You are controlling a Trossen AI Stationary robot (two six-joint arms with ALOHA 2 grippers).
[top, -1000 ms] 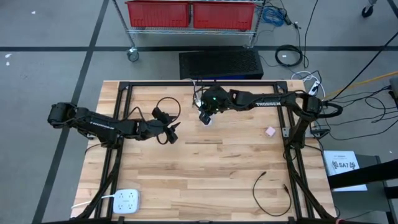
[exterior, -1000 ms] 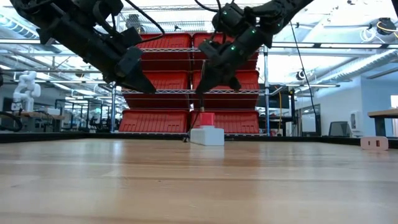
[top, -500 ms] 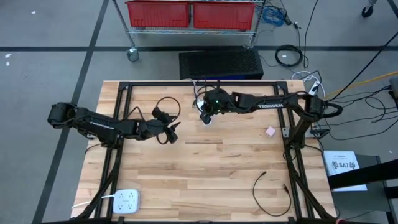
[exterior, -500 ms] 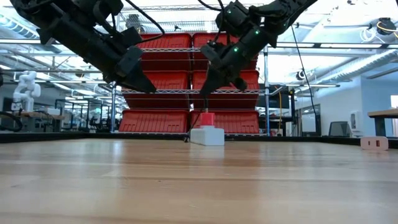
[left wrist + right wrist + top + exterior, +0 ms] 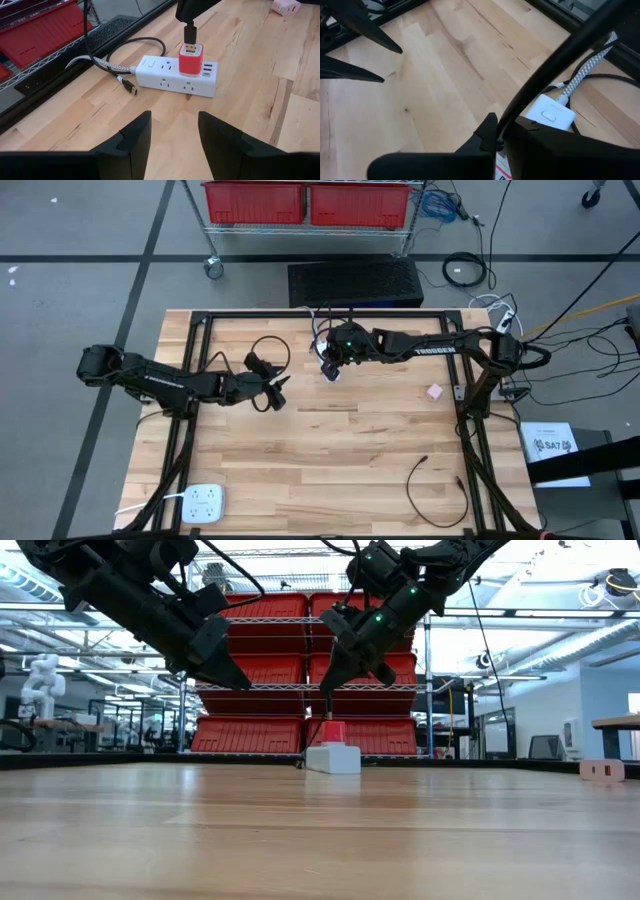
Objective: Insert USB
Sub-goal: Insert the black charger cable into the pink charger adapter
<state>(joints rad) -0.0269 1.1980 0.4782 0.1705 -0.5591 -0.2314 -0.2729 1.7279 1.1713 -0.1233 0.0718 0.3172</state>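
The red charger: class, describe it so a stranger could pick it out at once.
Find the white power strip near the table's far edge. The red charger stands plugged into its top, right under the right gripper's black USB plug. It is the table's only red thing.

At the far middle of the table, we find the power strip lying flat with an adapter cube standing on it. The right gripper hangs directly above the cube, a USB plug pointing down just over its top. The left gripper hovers to the left, nearer us (well apart from the strip). A black cable end lies beside the strip. A second strip sits at the near left corner, a loose cable at the near right.
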